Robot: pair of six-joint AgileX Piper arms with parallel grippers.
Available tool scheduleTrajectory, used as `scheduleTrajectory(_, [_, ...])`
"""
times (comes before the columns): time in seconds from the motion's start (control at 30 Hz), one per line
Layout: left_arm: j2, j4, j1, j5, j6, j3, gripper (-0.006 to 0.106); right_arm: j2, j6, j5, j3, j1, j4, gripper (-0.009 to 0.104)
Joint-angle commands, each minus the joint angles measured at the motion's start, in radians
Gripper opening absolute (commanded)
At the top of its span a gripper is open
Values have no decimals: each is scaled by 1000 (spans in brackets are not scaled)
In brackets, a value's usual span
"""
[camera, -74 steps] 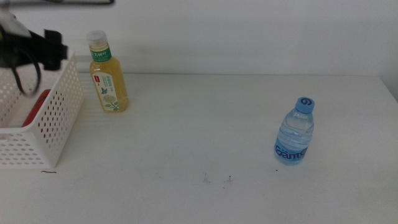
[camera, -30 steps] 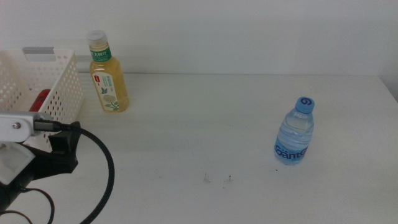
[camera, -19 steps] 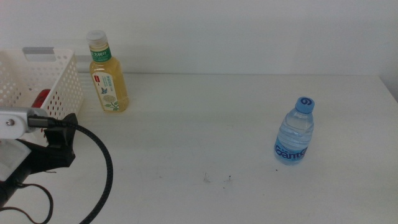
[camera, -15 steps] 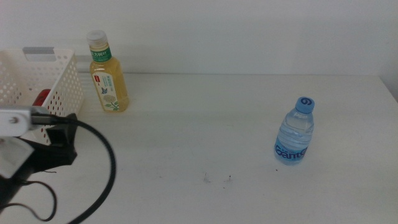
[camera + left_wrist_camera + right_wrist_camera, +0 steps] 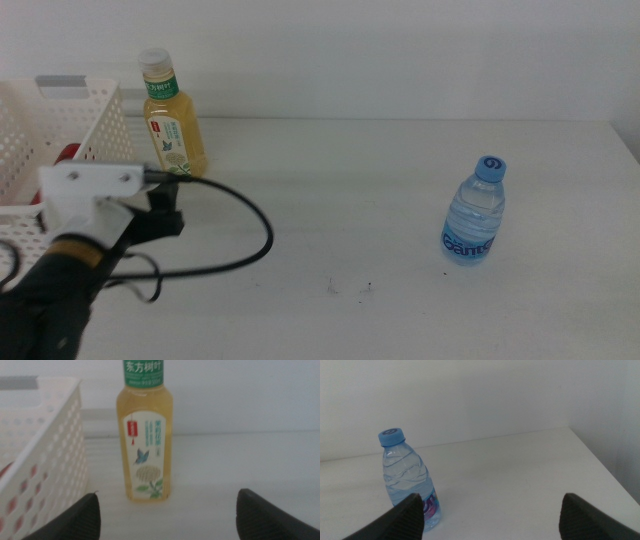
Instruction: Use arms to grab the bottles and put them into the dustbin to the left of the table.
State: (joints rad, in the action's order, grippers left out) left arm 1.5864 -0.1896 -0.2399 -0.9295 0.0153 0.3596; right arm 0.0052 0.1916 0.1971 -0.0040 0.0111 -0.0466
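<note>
Dustbin (image 5: 95,120) at far left of desk (image 5: 380,200), tea bottle (image 5: 174,120) upright just beside it. Left gripper (image 5: 167,510), jaws apart, faces it straight ahead, nearer arm; water bottle (image 5: 474,212) stands far right, ahead of right gripper (image 5: 492,512), jaws apart.

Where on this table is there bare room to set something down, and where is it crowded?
The widest free patch is the white table between the tea bottle and the water bottle, running toward the near edge. Right of the water bottle is a narrower strip. The left is crowded: the dustbin, the tea bottle beside it, and the open left hand facing that bottle.
</note>
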Motion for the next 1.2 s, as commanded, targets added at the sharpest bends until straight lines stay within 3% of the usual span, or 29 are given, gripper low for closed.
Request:
scheduleTrajectory(0.0, [74,8,-1,-53,-15,58,91,-5,-6,-11,4,-5,-3,92])
scheduleTrajectory(0.43, [307,-88,4,-53,48,280,91,-5,-6,-11,4,-5,-3,92])
scheduleTrajectory(0.67, [374,9,60,7,13,380,91,-5,-6,-11,4,-5,-3,92])
scheduleTrajectory(1.17, [476,63,100,32,2,506,91,-5,-6,-11,4,-5,-3,92])
